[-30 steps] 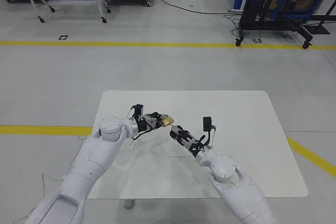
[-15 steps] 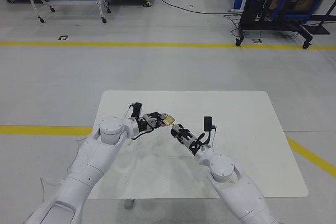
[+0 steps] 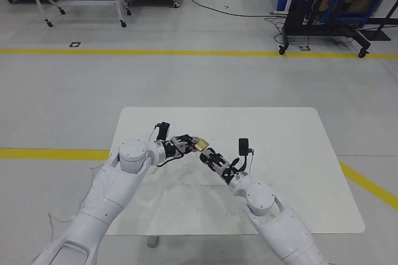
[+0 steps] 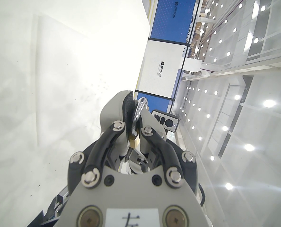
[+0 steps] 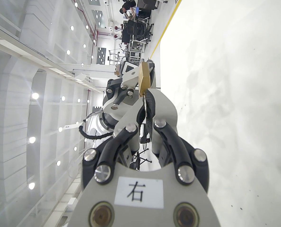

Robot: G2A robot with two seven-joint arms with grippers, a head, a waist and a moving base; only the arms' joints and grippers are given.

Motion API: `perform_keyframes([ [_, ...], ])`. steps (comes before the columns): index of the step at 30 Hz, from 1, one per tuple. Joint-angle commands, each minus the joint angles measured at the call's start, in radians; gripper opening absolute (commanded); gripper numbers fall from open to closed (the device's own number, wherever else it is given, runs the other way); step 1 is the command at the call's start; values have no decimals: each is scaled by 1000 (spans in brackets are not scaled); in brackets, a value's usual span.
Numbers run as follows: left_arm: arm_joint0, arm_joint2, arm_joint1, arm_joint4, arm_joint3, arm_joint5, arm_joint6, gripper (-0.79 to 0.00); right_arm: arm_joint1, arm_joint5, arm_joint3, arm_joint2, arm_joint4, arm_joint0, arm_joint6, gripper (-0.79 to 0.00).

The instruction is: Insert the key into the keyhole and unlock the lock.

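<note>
Padlock [image 5: 144, 79]: small brass-coloured block with flat faces and bevelled edges, seen edge-on from the right wrist.
Silvery part [image 4: 140, 106]: rounded metal between the fingertips in the left wrist view, with a sliver of brass beneath it. It is the shackle.
Padlock position: held in the air above the white table [image 3: 298, 132], left of its centre, between the two arms.
Left gripper [image 3: 186, 142]: fingers clamped on the padlock's shackle, with the brass end pointing toward the other arm.
Key [image 5: 145, 108]: thin metal blade seen edge-on, dark between the pads. Its silvery tip touches the padlock's near end. How deep it sits in the keyhole cannot be told.
Right gripper [image 5: 146, 100]: pinched tight on the key, just beside the padlock and in line with it.
Right wrist sticker [image 5: 138, 193]: white, with one black character.
Left wrist sticker [image 4: 132, 218]: white, with a character partly cut off by the edge.
Wall panels [image 4: 173, 17]: blue and white, carrying small dark print.
</note>
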Motion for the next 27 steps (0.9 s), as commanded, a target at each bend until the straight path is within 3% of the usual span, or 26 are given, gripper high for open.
perform_keyframes([
  [1,0,-3,0,-16,3,4,-23,-785,0,1,-5,0,-3,-2,2,-437],
  [3,-4,-3,-1,-25,9,12,-43,-785,0,-2,-10,0,-3,-4,7,-372],
  [10,-24,-2,-4,-39,39,29,-64,-785,1,-7,-21,11,-9,-12,11,-459],
  [24,-72,26,-22,-52,111,36,-74,-785,12,-31,-68,70,30,-58,56,-465],
  [27,-81,27,-26,-72,132,37,-91,-785,13,-15,-63,78,40,-53,68,-545],
])
